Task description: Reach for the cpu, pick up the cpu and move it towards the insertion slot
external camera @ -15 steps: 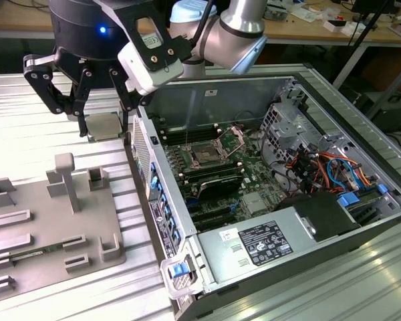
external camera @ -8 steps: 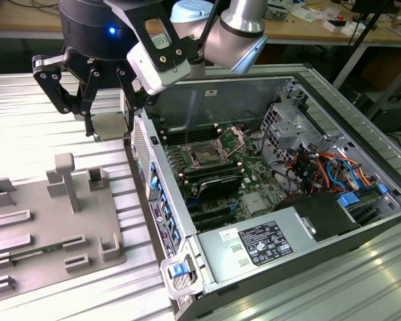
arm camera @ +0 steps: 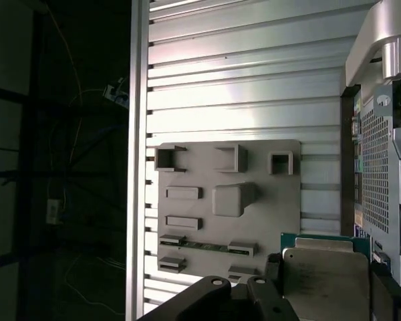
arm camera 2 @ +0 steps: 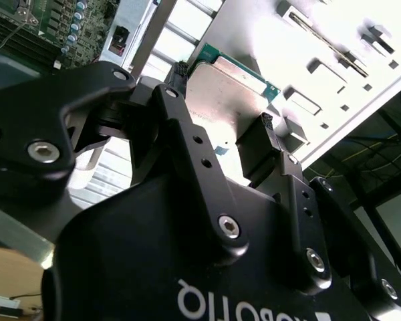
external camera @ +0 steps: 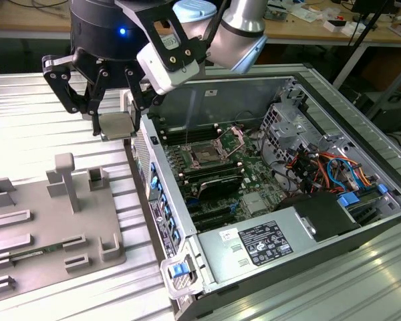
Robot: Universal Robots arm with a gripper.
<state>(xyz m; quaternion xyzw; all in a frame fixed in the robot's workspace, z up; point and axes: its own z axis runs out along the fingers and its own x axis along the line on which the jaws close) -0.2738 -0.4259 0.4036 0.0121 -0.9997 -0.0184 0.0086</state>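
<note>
Claw [external camera: 115, 125] raised above the ribbed metal worktop [external camera: 33, 114], closed on the cpu [external camera: 116, 126], which sits flat between the black fingers [external camera: 95, 124] in the exterior view. Chip is clear of the surface, held just outside the open computer case [external camera: 307, 80], next to the case wall on the exterior view's left. Second wrist view: cpu [arm camera 2: 227, 90] seen from behind the claw [arm camera 2: 222, 100], silvery top with a thin green rim, dark finger pads [arm camera 2: 263, 124] pressing on two opposite edges. First wrist view: same chip [arm camera: 324, 281] with its green edge showing, case's perforated side panel [arm camera: 374, 167] close beside it. Grey plastic tray [external camera: 50, 234] lies on the worktop toward the exterior view's left, well below and apart from the claw; its raised blocks and recesses show in the first wrist view [arm camera: 227, 200] too. Insertion slot [external camera: 205, 156] is inside the case on the green motherboard [external camera: 254, 200], dark centre, shiny frame, hinged bracket [external camera: 232, 139] tilted up beside it. Slot is apart from the held cpu, with the case wall between them. Labelled white power supply box [external camera: 260, 244] sits at the near end of the case.
</note>
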